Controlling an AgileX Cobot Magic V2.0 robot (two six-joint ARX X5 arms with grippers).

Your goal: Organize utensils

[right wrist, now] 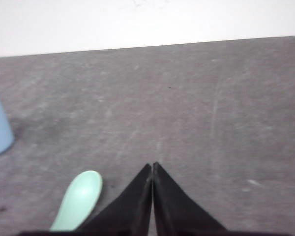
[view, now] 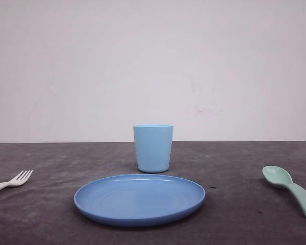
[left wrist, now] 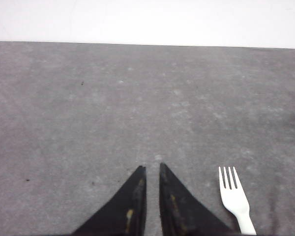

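The small white plastic fork (view: 13,181) lies at the bench's (view: 234,204) left edge, tines pointing away and rightward. The pale mint-green plastic spoon (view: 290,190) lies far right, bowl pointing away and leftward. The left end effector (left wrist: 151,169) is pressed together, the right end effector (right wrist: 152,166) pressed together, both empty.

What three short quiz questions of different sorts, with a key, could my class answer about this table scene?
1. True or false: the fork lies on the plate.
2. Which utensil lies at the robot's right on the table? A) fork B) spoon C) knife
3. Fill in: behind the plate stands a light blue ____.

Key:
1. False; the fork lies on the table, apart from the plate.
2. B.
3. cup.

Bonus note: the left gripper is shut and the right gripper shut, both empty.
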